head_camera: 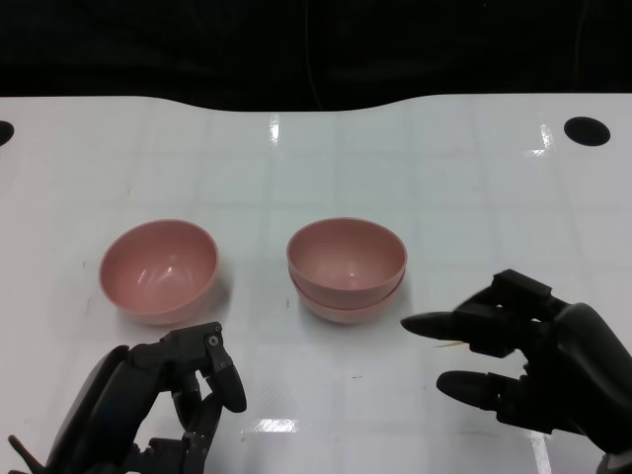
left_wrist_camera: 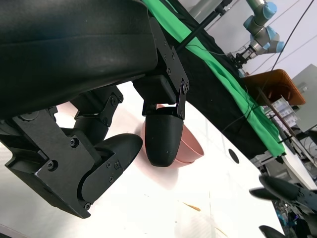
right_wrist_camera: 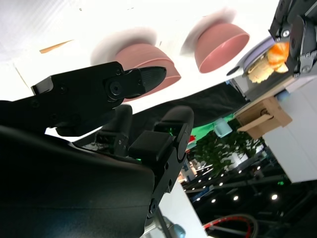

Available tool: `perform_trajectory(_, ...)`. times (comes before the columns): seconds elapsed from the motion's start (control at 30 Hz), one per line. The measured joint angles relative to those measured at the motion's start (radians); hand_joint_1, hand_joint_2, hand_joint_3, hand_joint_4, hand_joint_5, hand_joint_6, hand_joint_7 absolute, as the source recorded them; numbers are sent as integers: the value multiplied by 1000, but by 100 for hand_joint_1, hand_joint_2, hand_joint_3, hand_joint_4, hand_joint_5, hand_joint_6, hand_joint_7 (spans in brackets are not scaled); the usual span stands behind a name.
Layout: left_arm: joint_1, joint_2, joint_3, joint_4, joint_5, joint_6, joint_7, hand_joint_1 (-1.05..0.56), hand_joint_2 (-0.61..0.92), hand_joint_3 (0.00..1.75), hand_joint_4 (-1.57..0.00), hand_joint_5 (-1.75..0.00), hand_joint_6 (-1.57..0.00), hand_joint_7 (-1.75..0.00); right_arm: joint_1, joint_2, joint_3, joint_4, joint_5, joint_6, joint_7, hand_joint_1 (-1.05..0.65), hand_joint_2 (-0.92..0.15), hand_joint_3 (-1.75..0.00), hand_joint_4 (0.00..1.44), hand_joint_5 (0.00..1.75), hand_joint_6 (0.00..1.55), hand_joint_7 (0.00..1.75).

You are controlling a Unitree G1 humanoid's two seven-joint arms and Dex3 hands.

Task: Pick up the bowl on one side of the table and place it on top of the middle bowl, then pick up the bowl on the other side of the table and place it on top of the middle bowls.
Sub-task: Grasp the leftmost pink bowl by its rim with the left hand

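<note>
Two pink bowls stand nested as one stack [head_camera: 347, 267] at the middle of the white table [head_camera: 444, 178]. A single pink bowl [head_camera: 158, 269] stands upright to its left. My left hand [head_camera: 173, 400] hovers just in front of that single bowl, fingers bent and close together, holding nothing. In the left wrist view the stack shows behind a fingertip. My right hand [head_camera: 518, 357] is to the right of the stack and nearer me, fingers spread toward it, empty. The right wrist view shows the stack [right_wrist_camera: 148, 55] and the single bowl [right_wrist_camera: 220, 42] beyond its fingers.
A dark round hole [head_camera: 587, 130] sits at the table's far right corner, another at the far left edge [head_camera: 4, 131]. Black backdrop lies behind the table. Bare table surface lies to the right of the stack.
</note>
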Motion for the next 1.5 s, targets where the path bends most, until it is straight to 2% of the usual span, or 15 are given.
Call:
perform_trajectory(0.03, 0, 0, 1, 0, 0, 0, 0, -9, 30, 148, -88, -163, -81, -145, 7, 2, -5, 0, 5, -7, 0, -10, -51, -89, 66, 122, 84, 62)
perform_trajectory(0.07, 0, 0, 4, 0, 0, 0, 0, -9, 31, 146, -88, -161, -81, -143, 13, 5, -12, 0, 13, -14, 0, -9, -45, -99, 69, 123, 84, 66)
perform_trajectory(0.2, 0, 0, 19, 0, 0, 0, 0, -9, 35, 139, -86, -151, -80, -132, 19, 25, -28, 10, 20, -46, -14, -5, -41, -112, 80, 129, 89, 78)
perform_trajectory(0.27, 0, 0, 22, 0, 1, 0, 1, -10, 41, 129, -83, -143, -80, -119, 18, 31, -29, 30, 19, -60, -18, -4, -41, -116, 85, 132, 92, 81)
perform_trajectory(0.3, 0, 0, 25, 0, 1, 0, 1, -10, 44, 124, -81, -140, -80, -113, 18, 32, -30, 40, 17, -63, -20, -5, -40, -118, 86, 134, 93, 83)
perform_trajectory(0.33, 0, 0, 28, 0, 1, 0, 2, -10, 45, 119, -79, -135, -80, -106, 17, 33, -31, 49, 17, -64, -20, -5, -38, -125, 86, 144, 93, 86)
perform_trajectory(0.37, 0, -1, 30, 0, 2, 0, 5, -10, 46, 111, -76, -129, -79, -97, 15, 33, -32, 58, 17, -65, -20, -4, -35, -133, 85, 156, 91, 92)
perform_trajectory(0.47, 3, 0, 40, -17, 47, 0, 31, -14, 52, 85, -68, -119, -77, -68, 7, 36, -35, 78, 18, -66, -19, -5, -28, -148, 88, 172, 86, 115)
perform_trajectory(0.53, 6, 1, 51, -34, 84, 1, 49, -16, 57, 70, -65, -112, -77, -53, 2, 36, -37, 78, 18, -64, -16, -7, -26, -155, 91, 174, 84, 125)
perform_trajectory(0.6, 9, 4, 62, -53, 133, 1, 72, -22, 70, 40, -60, -101, -78, -25, -2, 36, -40, 78, 18, -52, -7, -10, -20, -163, 94, 174, 83, 139)
perform_trajectory(0.73, 13, 26, 75, -90, 218, 1, 96, -30, 86, 11, -47, -88, -72, -5, -5, 37, -47, 76, 18, -26, 7, -12, -16, -168, 97, 175, 81, 154)
perform_trajectory(0.87, 15, 41, 95, -143, 306, 25, 105, -40, 91, 4, -41, -74, -65, -1, -3, 44, -47, 52, 19, 23, 34, -11, -15, -166, 98, 175, 80, 160)
perform_trajectory(1.1, 14, 78, 120, -251, 447, 121, 100, -43, 90, 1, -34, -66, -56, 0, 0, 58, -46, 20, 22, 59, 58, -7, -15, -165, 97, 175, 78, 165)
perform_trajectory(1.33, -52, 118, 133, -294, 533, 222, 52, -41, 83, 0, -34, -62, -52, 0, -1, 59, -45, 26, 19, 51, 58, -9, -14, -166, 97, 175, 77, 164)
perform_trajectory(1.5, -117, 149, 106, -296, 613, 308, -26, -49, 83, 0, -34, -55, -49, 0, -2, 63, -44, 26, 18, 49, 57, -9, -15, -166, 97, 175, 78, 163)
